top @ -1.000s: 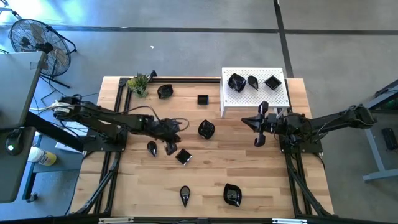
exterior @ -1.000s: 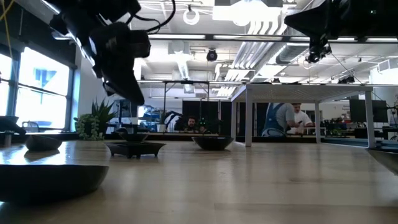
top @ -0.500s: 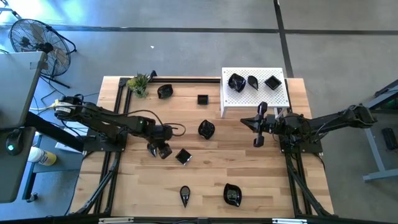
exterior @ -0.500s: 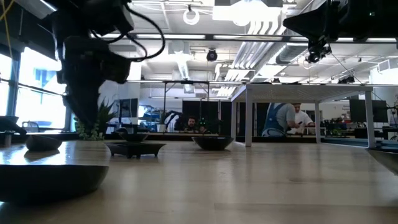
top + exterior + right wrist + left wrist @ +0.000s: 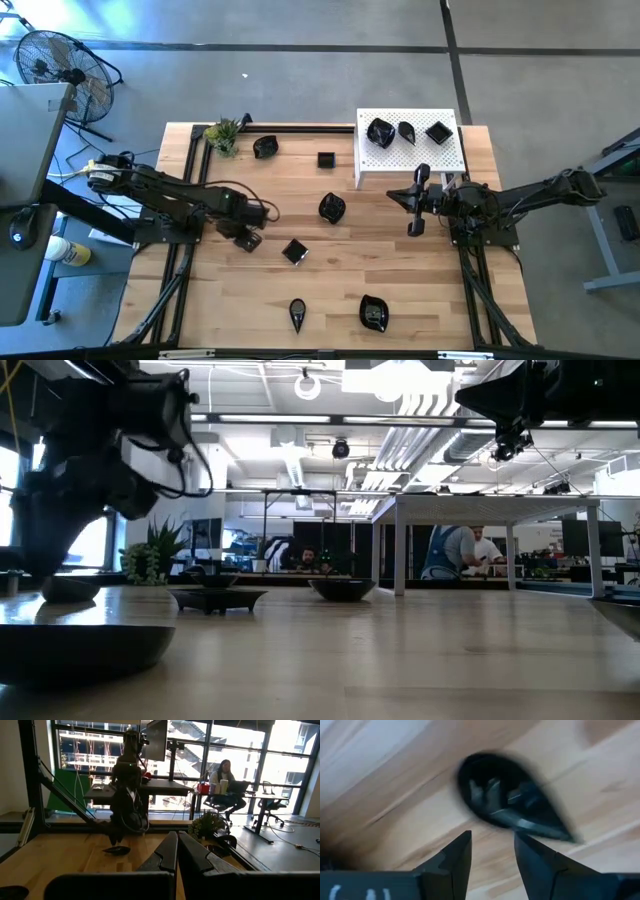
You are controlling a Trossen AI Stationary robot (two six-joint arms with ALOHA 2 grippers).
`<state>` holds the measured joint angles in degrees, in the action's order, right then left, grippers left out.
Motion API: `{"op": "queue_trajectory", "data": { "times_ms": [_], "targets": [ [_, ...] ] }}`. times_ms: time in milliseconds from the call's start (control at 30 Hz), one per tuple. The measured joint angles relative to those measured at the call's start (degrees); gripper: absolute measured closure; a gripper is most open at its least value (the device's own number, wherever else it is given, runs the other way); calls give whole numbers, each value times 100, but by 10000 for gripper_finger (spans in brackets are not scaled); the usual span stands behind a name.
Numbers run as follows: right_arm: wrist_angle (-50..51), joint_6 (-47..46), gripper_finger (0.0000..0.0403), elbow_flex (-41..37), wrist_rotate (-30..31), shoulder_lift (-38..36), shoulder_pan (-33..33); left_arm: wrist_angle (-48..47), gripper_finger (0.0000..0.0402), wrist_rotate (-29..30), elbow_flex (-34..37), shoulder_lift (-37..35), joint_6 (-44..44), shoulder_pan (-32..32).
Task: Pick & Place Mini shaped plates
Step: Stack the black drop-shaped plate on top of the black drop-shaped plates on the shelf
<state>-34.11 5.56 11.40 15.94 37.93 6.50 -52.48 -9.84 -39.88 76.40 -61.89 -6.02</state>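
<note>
My left gripper (image 5: pixel 246 238) (image 5: pixel 492 837) is open and points down over a glossy black teardrop plate (image 5: pixel 512 800) that lies flat on the wood. The fingers stand just above it, toward its rounded end, without touching. In the high view the gripper covers this plate; the right wrist view shows it as a dark shape (image 5: pixel 116 850) under the left arm. My right gripper (image 5: pixel 398 196) (image 5: pixel 177 836) is shut and empty, held above the table in front of the white platform (image 5: pixel 400 160). Three black plates (image 5: pixel 407 131) sit on the platform.
More black plates lie on the table: a rounded one (image 5: pixel 265 147), a small square (image 5: pixel 325 159), a wavy one (image 5: pixel 332 207), a square (image 5: pixel 294 251), a teardrop (image 5: pixel 297 314) and a rounded one (image 5: pixel 373 313). A small green plant (image 5: pixel 222 133) stands at the far left corner. People sit in the room beyond.
My left gripper has swung from beside the square plate toward the table's left edge and come down over the teardrop plate, turning as it went. No plate has moved.
</note>
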Motion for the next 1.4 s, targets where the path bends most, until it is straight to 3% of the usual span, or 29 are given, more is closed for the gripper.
{"op": "queue_trajectory", "data": {
  "times_ms": [100,433,900,1400],
  "targets": [
    [0,-2,401,0,0,0,0,-385,257,81,21,0,-225,0],
    [10,-13,401,0,-2,43,0,99,257,194,433,-205,-282,207],
    [-24,-13,401,0,16,111,0,483,258,132,529,-435,634,828],
    [-26,-10,401,0,18,111,0,603,348,112,529,-413,1481,826]
  ]
}}
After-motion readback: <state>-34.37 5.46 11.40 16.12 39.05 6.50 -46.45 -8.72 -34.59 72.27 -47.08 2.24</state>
